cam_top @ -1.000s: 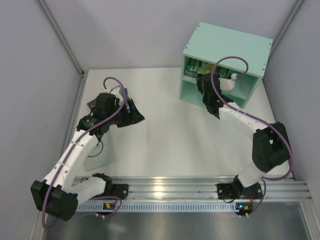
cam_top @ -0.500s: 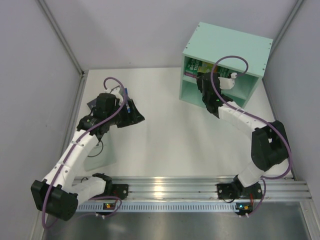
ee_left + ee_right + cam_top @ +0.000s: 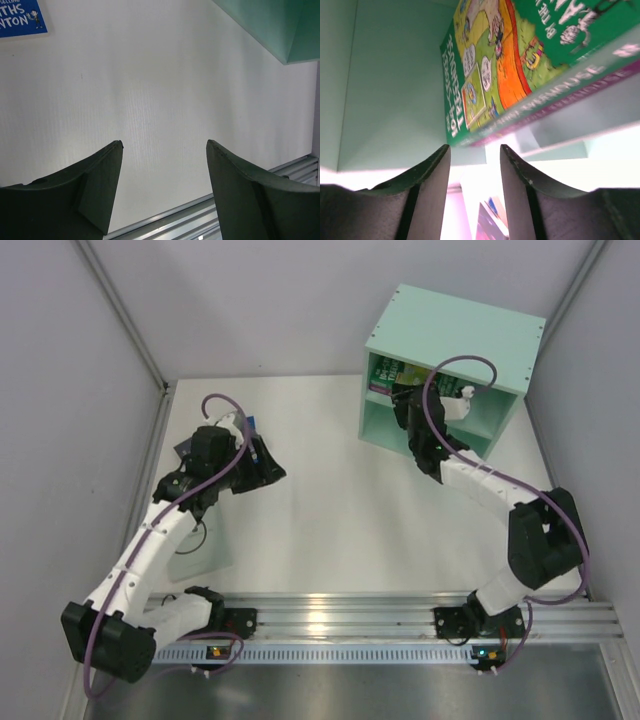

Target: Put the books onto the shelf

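The white surface (image 3: 330,510) carries everything. At its far right stands the shelf (image 3: 455,335), with its open front turned toward the arms so that they can reach inside.

The right arm is stretched to the front of the shelf, at the level of the dividing board. Two books are inside the upper compartment, on its left side. The green book (image 3: 490,80) rests against a second book with a purple edge (image 3: 555,100). I cannot tell if they lean or lie flat.

The right fingers (image 3: 432,165) stand a moderate way apart just below the edges of these books, and nothing is between them. I judge this is a release, so that the books rest on the board alone.

The left arm is bent over the far left of the surface. The blue book (image 3: 20,17) lies flat there, well apart from the shelf. The left fingers (image 3: 107,170) are spread wide and hold nothing, with only bare surface between them, probably ready to take the dark book there next.
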`<state>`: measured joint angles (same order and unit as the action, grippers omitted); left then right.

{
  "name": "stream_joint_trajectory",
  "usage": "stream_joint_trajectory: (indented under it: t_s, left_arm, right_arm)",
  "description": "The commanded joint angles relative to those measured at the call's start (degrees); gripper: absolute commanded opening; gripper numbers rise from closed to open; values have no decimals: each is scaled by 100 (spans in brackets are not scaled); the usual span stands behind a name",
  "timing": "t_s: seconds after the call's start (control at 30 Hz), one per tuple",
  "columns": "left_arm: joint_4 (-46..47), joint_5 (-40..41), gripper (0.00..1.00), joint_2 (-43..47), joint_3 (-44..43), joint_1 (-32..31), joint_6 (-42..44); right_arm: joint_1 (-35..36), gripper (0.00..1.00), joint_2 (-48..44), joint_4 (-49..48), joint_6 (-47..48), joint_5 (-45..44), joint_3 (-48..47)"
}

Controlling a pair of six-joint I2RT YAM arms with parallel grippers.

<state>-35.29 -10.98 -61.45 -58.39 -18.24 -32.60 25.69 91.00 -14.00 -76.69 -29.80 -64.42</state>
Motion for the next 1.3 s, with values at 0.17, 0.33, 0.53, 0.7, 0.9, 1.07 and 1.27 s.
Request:
stream_joint_trajectory:
  t_s: [0.17,0.33,0.53,0.7,0.9,1.07,1.27]
  left_arm:
    - [734,325,73,-182,-453,31,-344]
    - [470,325,74,-710,-945,531,-133]
    - [338,-150,75,-1158,-1377,1682,-115]
    - [295,-132,77,-1518,-1377,2543,-27]
    - [443,-387,77,-1958,-1131,3397,-141]
    - [549,60,77,-2204,-1069,3485,-36]
    - [567,290,77,-2722,-1087,3862,43]
  right_arm:
    - [-29,40,-1373,265,1032,747,316]
    - [-345,40,-1752,1794,1664,1659,141]
    - [-802,41,-2034,3040,2833,2638,-227]
    - [-1101,36,-2086,3281,3553,2927,-422]
    - [-1216,31,-1929,3439,4135,2796,-519]
    - [-1242,27,-1771,2728,4424,2796,-404]
    - [-1242,22,-1752,2262,4610,2822,-317]
